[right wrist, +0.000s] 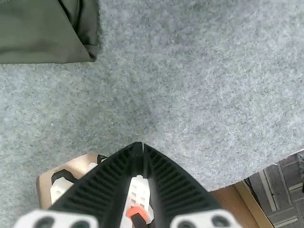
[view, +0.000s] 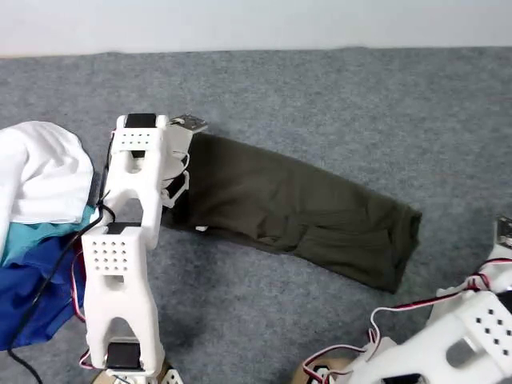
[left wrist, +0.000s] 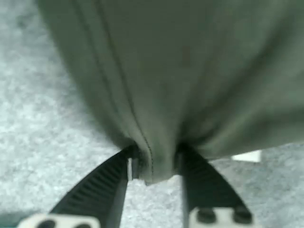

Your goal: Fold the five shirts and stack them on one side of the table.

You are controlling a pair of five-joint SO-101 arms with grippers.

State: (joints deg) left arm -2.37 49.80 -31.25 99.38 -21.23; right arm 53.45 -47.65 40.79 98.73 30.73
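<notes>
An olive-green shirt [view: 296, 208] lies folded into a long strip across the middle of the grey table. My left gripper [view: 178, 188] is at its left end and is closing on the shirt's edge; in the left wrist view the cloth [left wrist: 190, 71] bunches between the black fingers [left wrist: 107, 183] of the left gripper [left wrist: 156, 166]. My right gripper [right wrist: 141, 156] is shut with nothing in it, low over bare carpet near the table's front right corner. The shirt's right end [right wrist: 45, 31] lies beyond it.
A pile of unfolded shirts, white [view: 40, 172], teal [view: 36, 236] and blue [view: 32, 292], lies at the left edge. The right arm's white body [view: 456, 336] fills the front right corner. The table's wooden edge [right wrist: 242, 199] is close by the right gripper.
</notes>
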